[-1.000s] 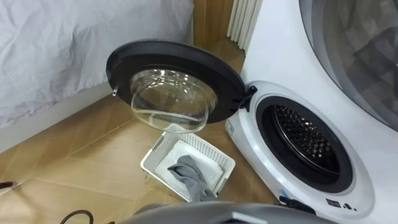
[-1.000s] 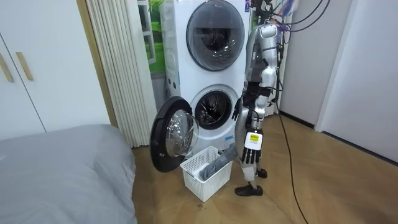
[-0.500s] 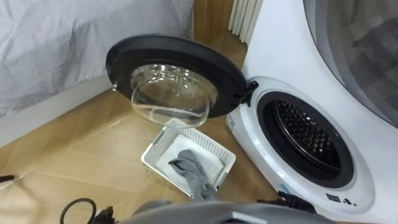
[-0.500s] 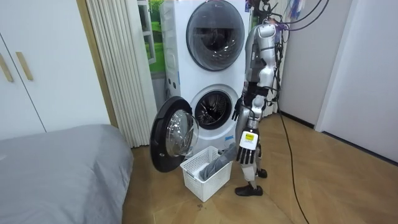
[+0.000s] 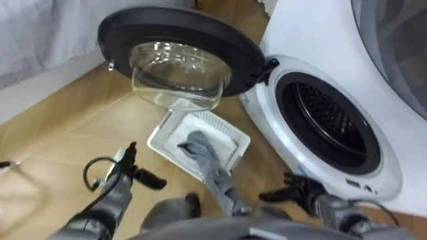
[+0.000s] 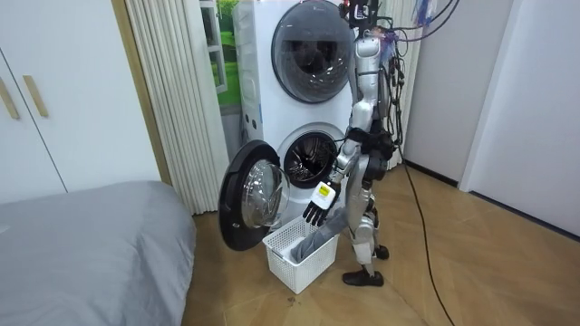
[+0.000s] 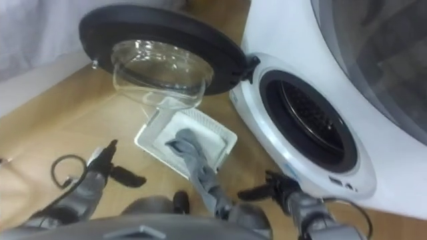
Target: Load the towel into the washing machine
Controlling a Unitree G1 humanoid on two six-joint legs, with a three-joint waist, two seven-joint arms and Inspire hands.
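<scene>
There was one grey cloth towel [image 5: 203, 152], and it lay in one white plastic basket with lattice walls [image 5: 227, 127] on the floor, not in the machine; one end of the towel hung over the rim of the basket on the robot's side. Two white front-loading machines stood one on the other: the lower white washing machine [image 5: 320, 67] showed its dark perforated drum [image 5: 327, 123], and its one round black-rimmed door with a glass bowl [image 5: 177, 50] stood wide open, above and beyond the basket. The upper machine's round door [image 6: 313, 50] was closed. The left hand [image 5: 123, 177] was low, to the left of the basket and apart from it, with fingers straight and spread and the thumb pointing toward the towel, holding nothing. The right hand [image 5: 303, 190] was low before the drum opening, fingers also straight and spread, pointing to the left, empty. The robot stood just beside the basket, before the lower machine. The surface was a light brown wooden floor [image 5: 60, 133]. In the room there were one bed with a grey cover [image 6: 91, 244] and one white pleated curtain [image 6: 172, 100] beside the machines.
</scene>
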